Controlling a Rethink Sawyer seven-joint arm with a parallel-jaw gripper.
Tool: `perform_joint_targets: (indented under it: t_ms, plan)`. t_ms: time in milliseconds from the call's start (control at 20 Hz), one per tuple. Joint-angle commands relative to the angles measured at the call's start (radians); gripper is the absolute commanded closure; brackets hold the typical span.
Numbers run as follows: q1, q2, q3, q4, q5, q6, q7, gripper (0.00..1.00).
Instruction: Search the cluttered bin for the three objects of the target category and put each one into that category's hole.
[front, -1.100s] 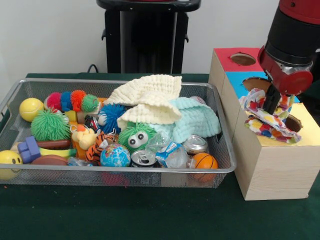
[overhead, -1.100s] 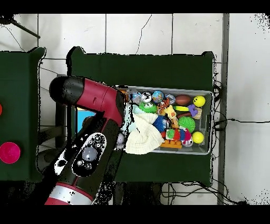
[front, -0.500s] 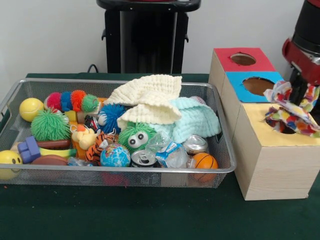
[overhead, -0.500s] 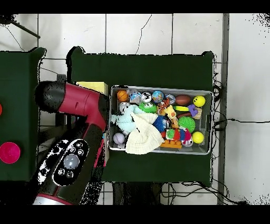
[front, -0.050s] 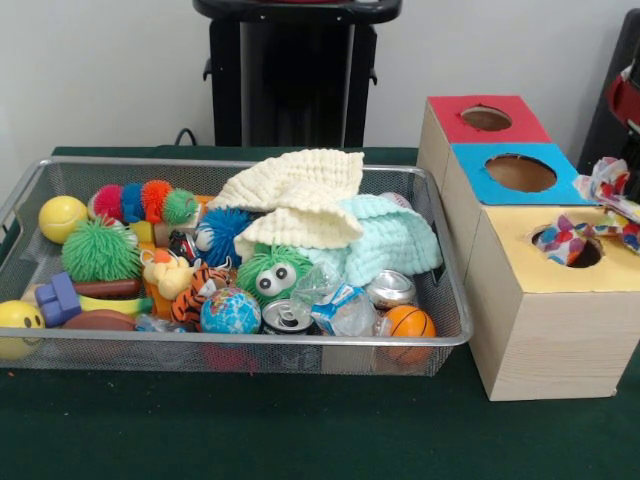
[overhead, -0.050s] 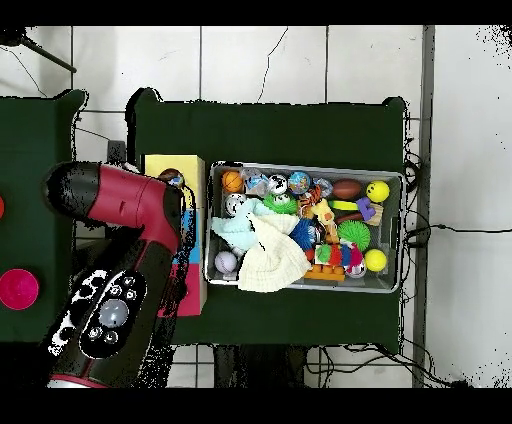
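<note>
Multicoloured patterned cloth (front, -0.050s: 585, 240) lies half in the round hole of the yellow-topped wooden box section (front, -0.050s: 520, 250), with one end trailing off toward the right edge. Red and black arm (overhead, -0.050s: 125, 250) sits beside the box at the frame edge in front view; the tool itself isn't visible clearly, so can't tell whether it's parted or holding the trailing cloth end. Cream knitted cloth (front, -0.050s: 295, 190) and pale mint fluffy cloth (front, -0.050s: 390, 240) sit on top of the clutter in the wire mesh bin (front, -0.050s: 250, 350) on the green counter (front, -0.050s: 300, 430) (likely the remaining two). To finish this step well: release only once the bulk hangs over the hole, then poke the trailing end in so it doesn't snag
</note>
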Motion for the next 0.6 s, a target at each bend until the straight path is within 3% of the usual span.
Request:
perform_joint_targets:
  t_ms: [50, 600]
  plan:
    - [-0.044, 0.066, 0.13, 0.162, 0.014, -0.139, 0.167, 1.0]
    - [-0.068, 0.04, 0.13, 0.195, -0.012, -0.145, 0.118, 1.0]
